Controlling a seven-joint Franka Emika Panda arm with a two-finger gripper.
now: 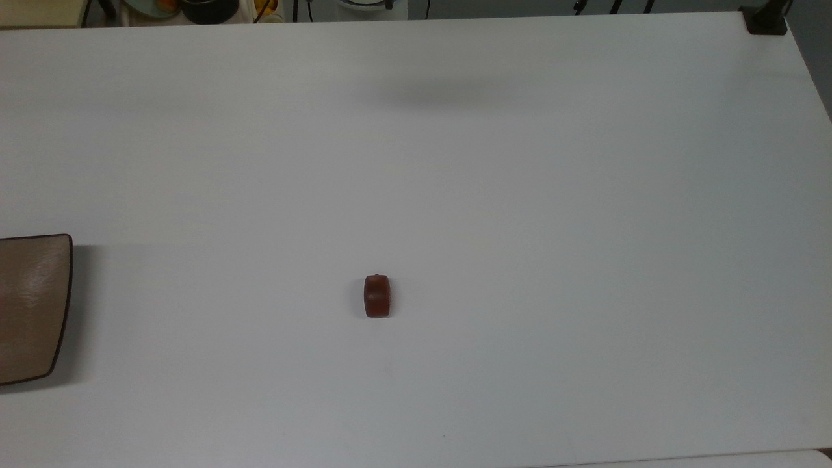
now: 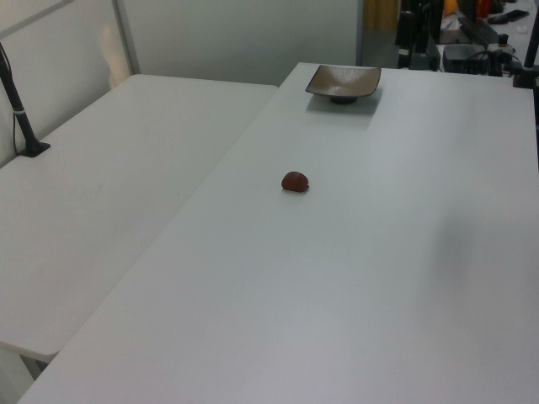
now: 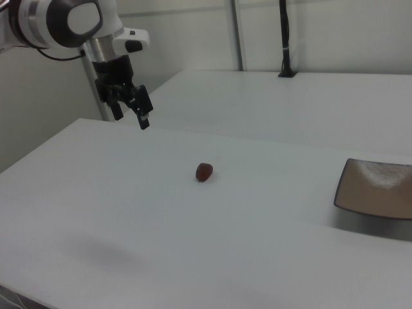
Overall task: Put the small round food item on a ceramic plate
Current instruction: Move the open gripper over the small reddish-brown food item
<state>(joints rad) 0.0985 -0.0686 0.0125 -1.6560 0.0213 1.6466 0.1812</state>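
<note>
While the food item [image 1: 377, 296] lies alone on the white table [image 1: 520, 195], we take it as our landmark for all the rest. It is a small, glossy, reddish-brown lump, resting directly on the table surface and touched by nothing. In the left view it sits well in from the table edge that borders a second white table [image 2: 109, 185].

We see the plate [image 1: 32, 305] well apart from the food item, at the top view's left edge, where the frame cuts it. It is tan-brown with a thin dark rim and rounded corners. In the left view the plate [image 2: 343, 82] stands far behind the food item, and in the right view it [image 3: 376, 190] is far to the right view's right of the item [image 3: 205, 171].

In the right view we find the gripper [image 3: 129, 111] high above the table, up and to the right view's left of the food item, well apart from it. Its two dark fingers [image 3: 144, 107] point downward with a clear gap between them, and they hold nothing. A black pole [image 3: 284, 38] rises behind the food item on the second table
</note>
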